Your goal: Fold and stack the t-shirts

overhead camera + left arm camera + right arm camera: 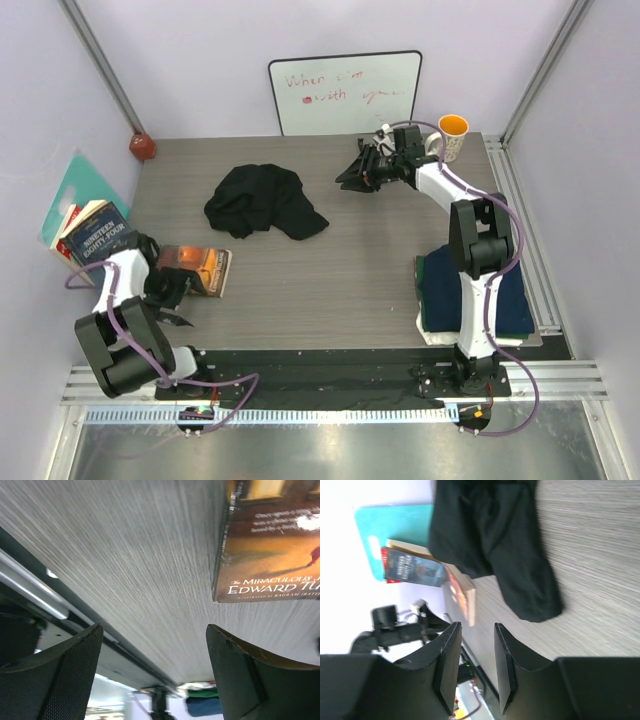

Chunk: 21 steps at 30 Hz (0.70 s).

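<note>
The grey wood-grain table fills most of the overhead view, and a whiteboard with red handwriting leans against the back wall at upper centre. The largest cloth is the black t-shirt, which lies crumpled and unfolded a little left of centre in the upper half of the table. No gripper touches it. At the lower right of the frame sits the stack of folded t-shirts, with navy on top, a green edge at its left side and white showing at the bottom. The right arm's lower links cross over it. That arm reaches to the upper centre, where the right gripper hangs just right of the black shirt and apart from it. Its wrist camera shows the jaws parted by a narrow gap with nothing between them, and the shirt lies on the table ahead. At the lower left, the left gripper sits low beside an orange-covered book. Its wrist view shows the jaws spread wide and empty over bare table, with the book's cover at the upper right. A dark blue book and a teal board lean at the left edge. An orange cup stands at the upper right, and a small red object sits in the upper left corner.
</note>
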### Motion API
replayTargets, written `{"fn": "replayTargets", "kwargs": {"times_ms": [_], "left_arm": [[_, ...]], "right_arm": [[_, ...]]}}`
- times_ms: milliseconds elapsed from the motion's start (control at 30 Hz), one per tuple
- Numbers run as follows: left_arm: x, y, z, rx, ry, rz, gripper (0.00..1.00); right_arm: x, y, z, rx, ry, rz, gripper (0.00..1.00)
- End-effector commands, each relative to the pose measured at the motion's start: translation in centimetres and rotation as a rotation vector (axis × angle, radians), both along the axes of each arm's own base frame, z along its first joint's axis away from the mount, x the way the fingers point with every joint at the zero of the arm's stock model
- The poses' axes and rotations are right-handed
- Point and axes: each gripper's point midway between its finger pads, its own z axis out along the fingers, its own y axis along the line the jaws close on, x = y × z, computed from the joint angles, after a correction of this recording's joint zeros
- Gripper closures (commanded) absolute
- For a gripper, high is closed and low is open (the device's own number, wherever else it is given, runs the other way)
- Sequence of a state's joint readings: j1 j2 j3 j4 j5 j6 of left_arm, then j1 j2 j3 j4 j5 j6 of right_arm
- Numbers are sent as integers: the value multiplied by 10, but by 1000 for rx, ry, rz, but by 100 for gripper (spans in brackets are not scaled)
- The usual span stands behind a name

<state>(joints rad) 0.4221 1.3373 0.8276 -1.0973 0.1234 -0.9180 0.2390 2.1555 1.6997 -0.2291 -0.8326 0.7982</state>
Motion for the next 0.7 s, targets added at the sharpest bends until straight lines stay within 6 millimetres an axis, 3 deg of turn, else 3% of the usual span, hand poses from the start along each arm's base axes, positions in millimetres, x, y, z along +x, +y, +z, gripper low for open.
{"fn": "replayTargets", "kwargs": {"times_ms": [0,167,233,467,667], "left_arm": [[22,-4,-1,-43,-125,120,17],[37,10,-4,18,-193,182,17],[42,12,-15,18,-224,237,17],[20,12,-45,27,-161,335,18],[21,28,-49,119,-168,401,19]], "right_arm": [[6,0,53,100,-55,-25,62],[19,0,76,145,-67,-52,62],[23,1,82,162,-77,-55,62],[24,-8,79,178,-53,-84,63],[26,5,103,247,-128,-31,63]]}}
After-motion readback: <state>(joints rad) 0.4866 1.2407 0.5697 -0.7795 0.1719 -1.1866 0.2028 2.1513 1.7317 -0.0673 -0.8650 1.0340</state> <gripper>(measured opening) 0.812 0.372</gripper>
